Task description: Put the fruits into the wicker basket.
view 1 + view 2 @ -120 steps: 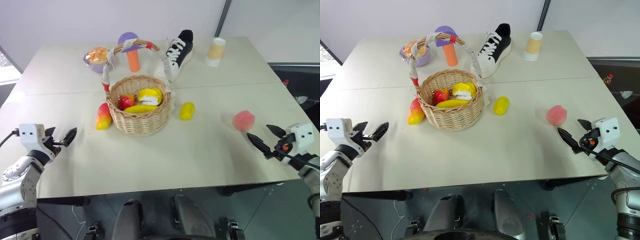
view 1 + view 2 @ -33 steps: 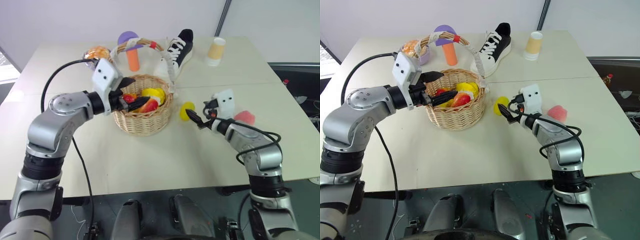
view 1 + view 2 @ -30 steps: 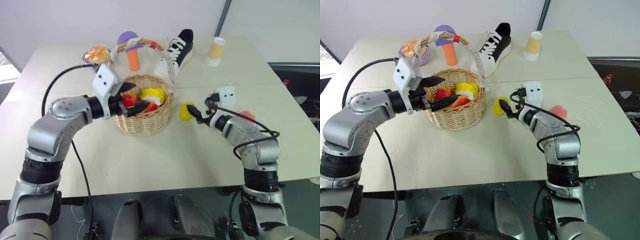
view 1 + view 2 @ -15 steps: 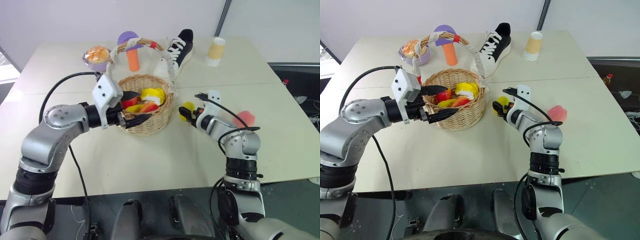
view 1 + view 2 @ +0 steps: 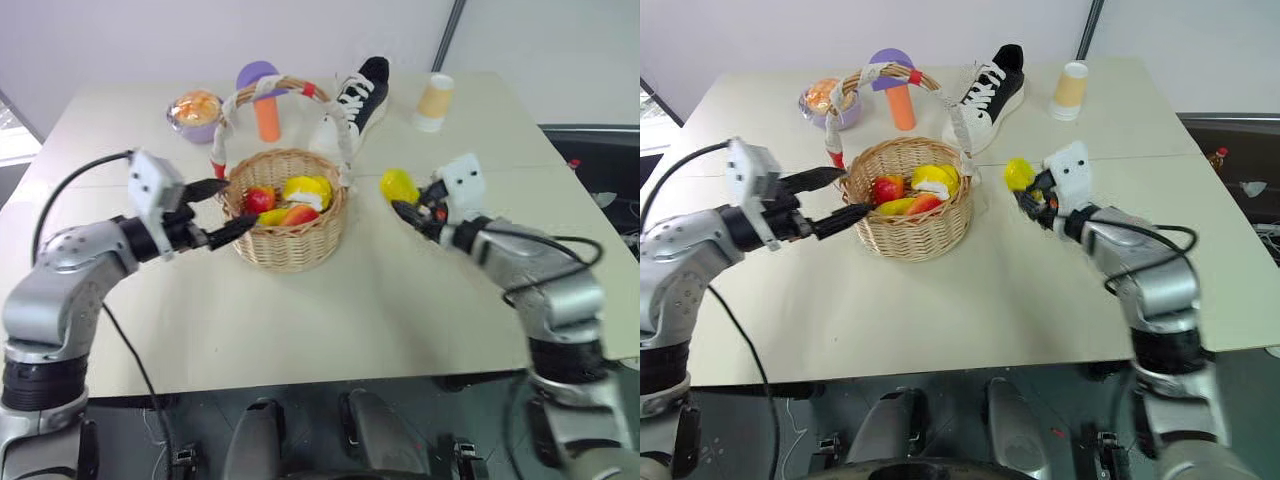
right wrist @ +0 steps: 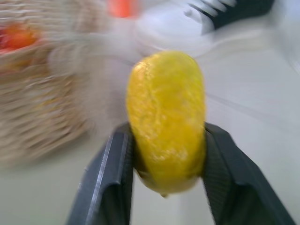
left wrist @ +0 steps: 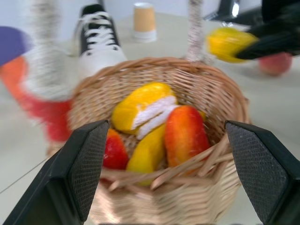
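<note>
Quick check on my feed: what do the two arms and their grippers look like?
Both arms are silver-grey metal with rounded joints and loose black cables. Each wrist carries a white camera block. The left gripper and right gripper each have two black, tapering fingers with finely textured inner pads.

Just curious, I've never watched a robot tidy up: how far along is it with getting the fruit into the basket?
Well along. The basket already holds the apple, banana and mango. The right hand is gripping the lemon, lifted off the table beside the basket. The left hand is open with nothing in it, next to the basket. The peach still lies on the table, yet to be picked up.
</note>
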You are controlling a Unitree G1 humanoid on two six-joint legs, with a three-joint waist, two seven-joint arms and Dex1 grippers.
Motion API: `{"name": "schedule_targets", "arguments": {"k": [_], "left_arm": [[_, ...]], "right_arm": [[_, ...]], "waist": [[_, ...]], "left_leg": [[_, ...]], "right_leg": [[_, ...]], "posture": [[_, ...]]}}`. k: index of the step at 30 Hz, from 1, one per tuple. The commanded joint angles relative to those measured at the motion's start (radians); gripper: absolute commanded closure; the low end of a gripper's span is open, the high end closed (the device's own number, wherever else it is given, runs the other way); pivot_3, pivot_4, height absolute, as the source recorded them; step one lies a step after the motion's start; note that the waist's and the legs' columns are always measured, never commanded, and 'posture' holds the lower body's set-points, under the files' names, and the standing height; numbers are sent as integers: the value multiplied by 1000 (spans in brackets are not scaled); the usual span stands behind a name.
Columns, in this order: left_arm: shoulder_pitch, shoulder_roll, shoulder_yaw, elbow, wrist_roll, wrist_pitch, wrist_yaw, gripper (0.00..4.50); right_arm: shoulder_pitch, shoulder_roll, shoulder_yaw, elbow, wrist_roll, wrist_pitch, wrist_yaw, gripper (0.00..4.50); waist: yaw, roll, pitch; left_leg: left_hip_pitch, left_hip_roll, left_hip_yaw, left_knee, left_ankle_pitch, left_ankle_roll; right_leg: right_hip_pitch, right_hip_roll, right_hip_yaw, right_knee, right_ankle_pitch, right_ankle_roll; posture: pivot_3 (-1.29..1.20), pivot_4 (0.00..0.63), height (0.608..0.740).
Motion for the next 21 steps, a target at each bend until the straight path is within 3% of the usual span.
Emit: {"name": "schedule_targets", "arguments": {"k": [1, 6, 9, 14, 18, 20, 21], "left_arm": [[34, 20, 55, -2, -21, -46, -36, 284], [51, 14, 65, -5, -42, -58, -37, 284], [59, 8, 63, -32, -60, -50, -26, 284], [87, 2, 69, -80, -78, -41, 0, 284], [114, 3, 75, -116, -94, -39, 23, 284], [121, 5, 78, -129, -103, -36, 33, 284], [122, 5, 78, -134, -107, -35, 36, 284]], "right_arm": [[-10, -38, 24, -148, 82, -101, 183, 3020], [-164, 74, 124, -108, 79, -78, 160, 3020], [-289, 207, 221, 26, -15, -68, 62, 3020], [-412, 373, 276, 281, -137, -94, -62, 3020], [-440, 421, 260, 355, -166, -137, -73, 1373], [-429, 417, 253, 314, -176, -173, -60, 230], [-418, 409, 250, 286, -173, -183, -49, 19]], "waist": [[-6, 0, 0], [-9, 0, 0], [-13, 0, 0], [-7, -1, 0], [4, -1, 0], [5, -1, 0], [5, -1, 0]], "left_leg": [[1, 1, 0, 0, 0, 1], [3, 1, 0, 2, 0, 1], [3, 1, 0, 2, 0, 1], [0, 1, 0, 1, 0, 1], [-3, 1, 0, 1, 0, 0], [-4, 0, 0, 1, 0, 0], [-5, 0, 0, 2, 0, 0]], "right_leg": [[0, 1, 0, 0, 0, 0], [1, 1, 0, 2, 0, -1], [1, 1, 0, 3, 1, -1], [-1, -1, 0, 3, 1, -1], [-3, -5, 0, 2, 1, -1], [-3, -7, 0, 2, 1, -1], [-4, -7, -1, 2, 1, -1]], "posture": [[0, 150, 740], [0, 150, 740], [0, 150, 740], [0, 150, 740], [0, 150, 740], [0, 150, 740], [0, 150, 740]]}}
